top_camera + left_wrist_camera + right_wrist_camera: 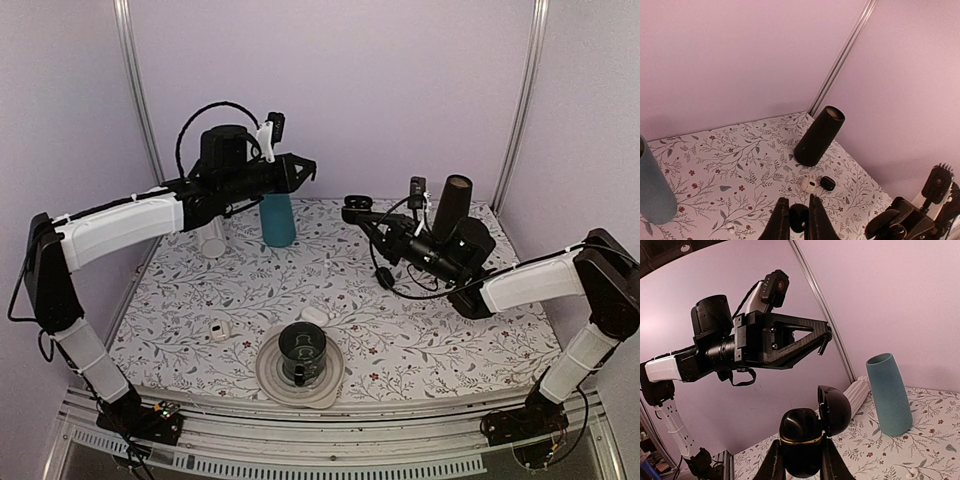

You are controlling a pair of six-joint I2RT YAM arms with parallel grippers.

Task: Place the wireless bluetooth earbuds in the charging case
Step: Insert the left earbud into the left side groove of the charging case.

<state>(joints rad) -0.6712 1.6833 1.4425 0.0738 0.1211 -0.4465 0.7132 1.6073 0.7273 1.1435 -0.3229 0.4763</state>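
My right gripper (801,460) is shut on the black charging case (800,437) and holds it in the air with its lid (835,410) open; it also shows in the top view (352,211). My left gripper (306,167) is raised above and left of the case. In the left wrist view its fingers (796,220) are shut on a small glossy black earbud (799,217). A black oval pod (828,183) and a small white rounded piece (809,185) lie on the table beyond it.
A teal vase (278,218) and a white ribbed object (212,240) stand at the back left. A black cone (453,203) stands at the back right. A dark mug (302,352) sits on a plate (272,382) at the front. Small white pieces (220,330) (315,314) lie nearby.
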